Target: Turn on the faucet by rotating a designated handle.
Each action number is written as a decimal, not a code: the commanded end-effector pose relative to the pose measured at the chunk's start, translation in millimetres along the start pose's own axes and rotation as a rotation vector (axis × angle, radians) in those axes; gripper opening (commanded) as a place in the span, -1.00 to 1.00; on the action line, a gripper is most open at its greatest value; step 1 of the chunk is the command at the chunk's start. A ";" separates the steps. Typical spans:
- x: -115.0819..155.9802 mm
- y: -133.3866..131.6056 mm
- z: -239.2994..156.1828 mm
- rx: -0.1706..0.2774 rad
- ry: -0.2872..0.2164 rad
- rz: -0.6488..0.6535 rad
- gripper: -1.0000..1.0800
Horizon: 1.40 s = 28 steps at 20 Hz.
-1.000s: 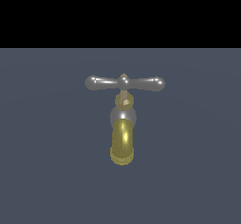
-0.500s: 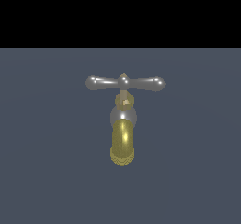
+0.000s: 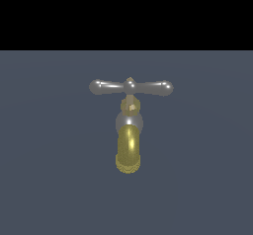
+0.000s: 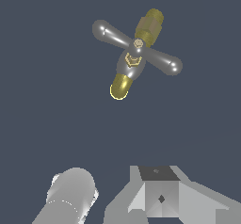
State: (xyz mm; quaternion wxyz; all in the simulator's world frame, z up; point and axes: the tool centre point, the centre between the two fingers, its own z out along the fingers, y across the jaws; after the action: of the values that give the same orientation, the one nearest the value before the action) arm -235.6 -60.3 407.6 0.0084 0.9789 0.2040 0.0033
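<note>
The faucet [image 3: 129, 125] stands on a dark grey floor in the exterior view, its brass-yellow spout [image 3: 128, 152] curving toward the camera. The handle [image 3: 131, 87] is a slim silver crossbar lying level across the brass stem, with bulbous ends reaching to the exterior view's left and right. In the wrist view the faucet [image 4: 129, 65] is seen from above, with the handle [image 4: 137, 48] lying diagonally. My gripper [image 4: 160, 192] shows only as grey blocky parts at the picture's edge, well away from the faucet and touching nothing. Its fingers are not clearly visible. It does not appear in the exterior view.
The dark grey floor [image 3: 54, 179] spreads around the faucet on all sides. A pale grey cylinder [image 4: 68, 195], a part of the arm, shows beside the gripper parts in the wrist view. A black band fills the exterior view above the floor.
</note>
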 end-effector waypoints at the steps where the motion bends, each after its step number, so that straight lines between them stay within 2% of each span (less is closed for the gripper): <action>1: 1.5 6.2 12.5 0.001 0.000 -0.064 -1.00; 28: 42.4 62.0 142.7 0.008 0.002 -0.729 -1.00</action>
State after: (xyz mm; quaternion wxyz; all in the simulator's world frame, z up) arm -174.4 -101.2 273.1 0.0047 0.8517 0.5240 0.0004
